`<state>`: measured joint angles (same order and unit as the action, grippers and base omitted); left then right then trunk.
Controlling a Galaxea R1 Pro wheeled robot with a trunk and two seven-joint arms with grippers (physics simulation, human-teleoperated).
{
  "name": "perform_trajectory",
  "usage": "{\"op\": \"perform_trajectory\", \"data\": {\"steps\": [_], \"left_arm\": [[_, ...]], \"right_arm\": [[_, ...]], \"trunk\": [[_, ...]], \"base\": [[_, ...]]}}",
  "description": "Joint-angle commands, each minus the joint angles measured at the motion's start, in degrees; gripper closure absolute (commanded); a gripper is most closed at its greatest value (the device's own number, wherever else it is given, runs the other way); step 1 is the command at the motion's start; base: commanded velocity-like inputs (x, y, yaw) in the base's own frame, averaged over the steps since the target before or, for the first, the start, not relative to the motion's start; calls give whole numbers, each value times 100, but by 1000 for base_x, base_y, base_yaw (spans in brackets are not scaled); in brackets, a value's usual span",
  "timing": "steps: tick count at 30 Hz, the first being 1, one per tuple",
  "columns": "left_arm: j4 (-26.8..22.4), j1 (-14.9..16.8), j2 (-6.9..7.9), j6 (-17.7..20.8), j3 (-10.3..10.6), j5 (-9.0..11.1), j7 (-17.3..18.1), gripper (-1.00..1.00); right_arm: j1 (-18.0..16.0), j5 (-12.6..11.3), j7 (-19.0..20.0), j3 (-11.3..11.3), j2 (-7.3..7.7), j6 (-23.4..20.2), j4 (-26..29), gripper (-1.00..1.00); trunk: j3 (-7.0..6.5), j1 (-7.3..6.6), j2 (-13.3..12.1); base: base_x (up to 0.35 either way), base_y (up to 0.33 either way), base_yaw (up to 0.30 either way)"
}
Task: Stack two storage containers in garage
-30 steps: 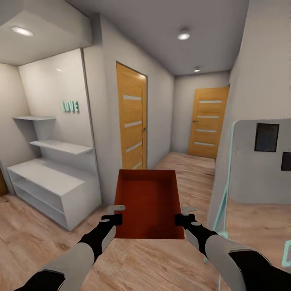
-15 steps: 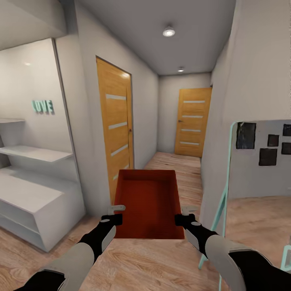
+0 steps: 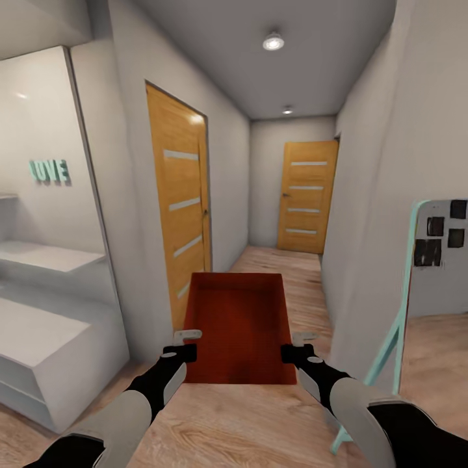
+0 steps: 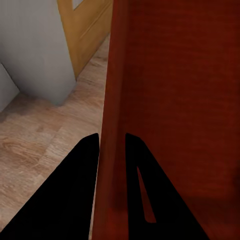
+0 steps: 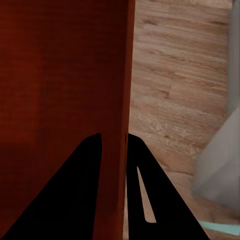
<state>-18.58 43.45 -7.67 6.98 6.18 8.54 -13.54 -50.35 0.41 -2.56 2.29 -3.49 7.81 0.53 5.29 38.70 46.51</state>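
The view has swung right down the hallway, the storage container (image 3: 238,325) at lower centre pinched by left gripper (image 3: 186,344) and right gripper (image 3: 297,347); level carrying looks wise.

Hanging between the two grippers in mid-view: the storage container (image 3: 237,328), above the plank floor (image 3: 247,422). Clamping its left wall, one finger inside and one outside: the left gripper (image 3: 187,338). Pinching its right wall the same way: the right gripper (image 3: 303,340). Standing at far left: a shelf unit (image 3: 45,338), lettering (image 3: 48,171) on the wall above. Lying beyond the container, to its left: a near door (image 3: 182,208). Closing the corridor's far end: a second door (image 3: 307,196). Leaning at right: a framed mirror (image 3: 416,273).
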Motion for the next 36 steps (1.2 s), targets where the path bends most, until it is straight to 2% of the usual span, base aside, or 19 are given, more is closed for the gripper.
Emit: {"op": "perform_trajectory", "data": {"steps": [1, 20, 36], "left_arm": [[-164, 6, 433, -233, -433, -72, -78, 100], [-164, 6, 425, -233, -433, -72, -78, 100], [-164, 6, 424, -233, -432, -72, -78, 100]], "right_arm": [[-2, -23, -17, -97, 1, 19, -18, 100], [-2, -26, -22, -97, -2, 19, -18, 100], [-3, -32, -25, -97, -2, 19, -18, 100]], "trunk": [[10, 5, 7], [10, 5, 7], [10, 5, 7]], "base": [[314, 186, -1], [314, 186, -9], [314, 186, -257]]}}
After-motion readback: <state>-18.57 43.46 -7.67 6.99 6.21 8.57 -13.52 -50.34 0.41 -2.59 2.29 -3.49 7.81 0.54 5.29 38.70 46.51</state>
